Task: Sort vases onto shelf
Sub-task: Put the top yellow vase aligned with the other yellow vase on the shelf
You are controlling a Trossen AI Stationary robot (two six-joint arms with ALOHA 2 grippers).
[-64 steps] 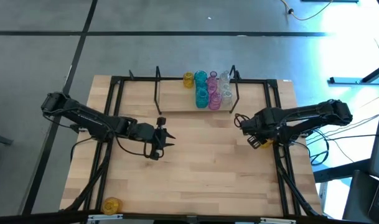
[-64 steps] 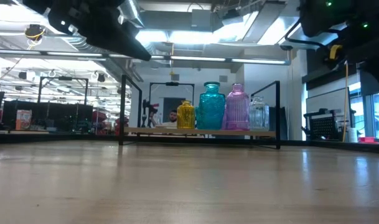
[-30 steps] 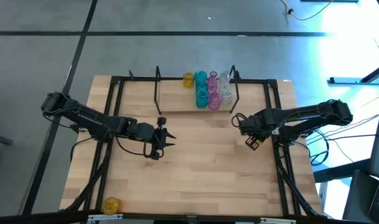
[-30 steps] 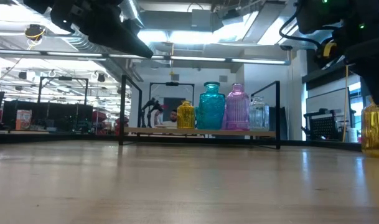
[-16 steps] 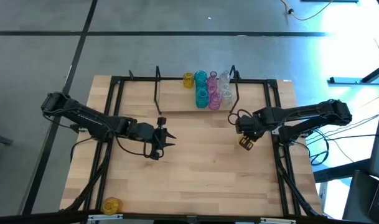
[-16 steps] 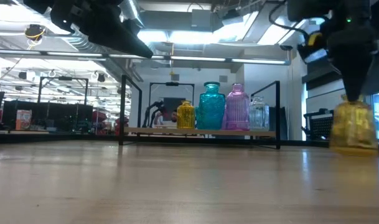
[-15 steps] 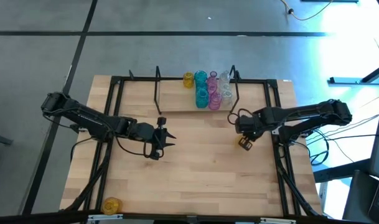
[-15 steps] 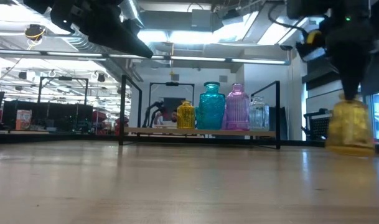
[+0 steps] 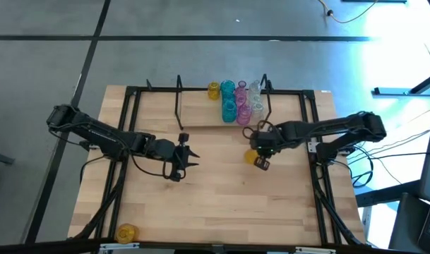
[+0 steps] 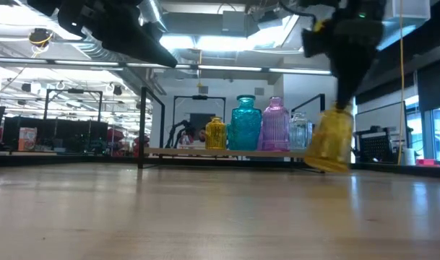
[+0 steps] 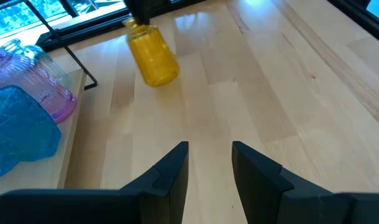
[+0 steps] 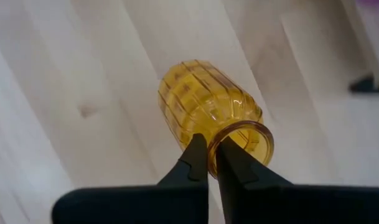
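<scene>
Yellow vase [image 10: 329, 139] pinched at its rim by right claw [image 9: 260, 150], tilted above tabletop [image 9: 222, 197], near shelf [image 9: 200, 118]; left claw [image 11: 209, 163] parted, empty.

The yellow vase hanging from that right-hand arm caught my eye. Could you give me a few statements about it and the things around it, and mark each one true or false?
1. The right gripper pinches the rim of the yellow vase. True.
2. The carried vase stands flat on the table. False: in the low view it hangs tilted, clear of the wood.
3. The left gripper holds a vase too. False: its fingers are apart with nothing between them.
4. Another yellow vase sits near the table's front left corner. True.
5. The shelf holds no vases yet. False: yellow, teal, pink and clear vases crowd its right end.
</scene>
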